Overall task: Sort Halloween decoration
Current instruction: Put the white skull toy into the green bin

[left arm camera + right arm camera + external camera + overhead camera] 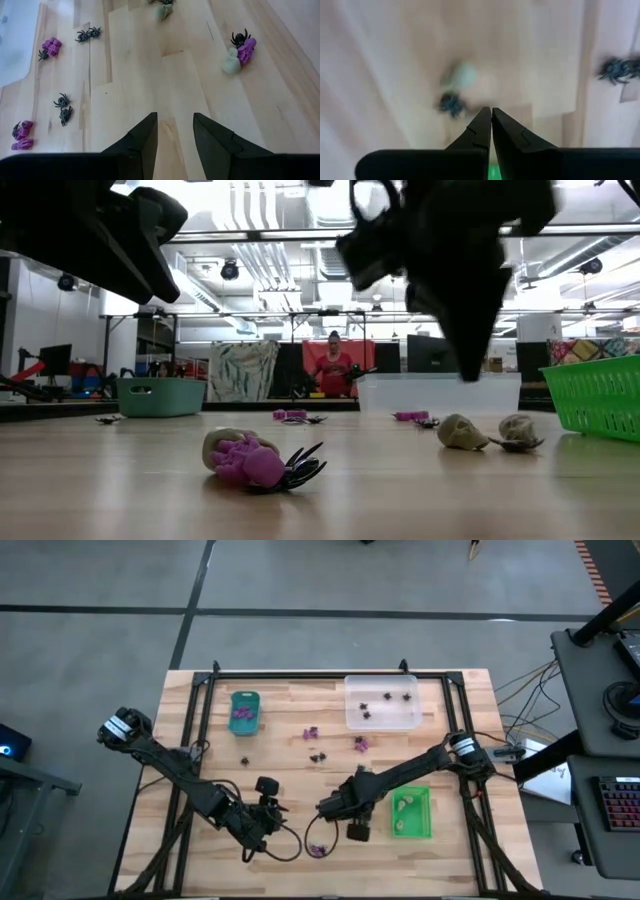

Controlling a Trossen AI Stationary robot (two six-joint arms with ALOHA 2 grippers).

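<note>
At the near edge of the wooden table (300, 875), a small cluster (262, 463) lies on the boards: a purple trinket, a pale cream one and a black spider, all touching each other. The left gripper (175, 131) hovers above the table just beside this area, on the left near side. Its two fingers stand apart with a clear gap between them, and nothing is between them.

A little farther in, the right gripper (491, 119) hangs above the middle of the table, near the bright green tray (411, 812). Its fingers are pressed together at the tips. If some small thing is pinched there, the pictures do not show it. Below it, a pale trinket (462, 76) and a black spider (451, 104) lie close together on the wood. The green tray holds a few pale pieces.

In the middle of the table some purple pieces (311, 732) and black spiders (317, 755) are lying in small clusters.

At the far side, the teal tray (245, 711) on the left holds purple pieces, and the clear tray (382, 702) on the right holds black spiders.

Beyond the table, a person in a red top (333, 367) shows in the room.
</note>
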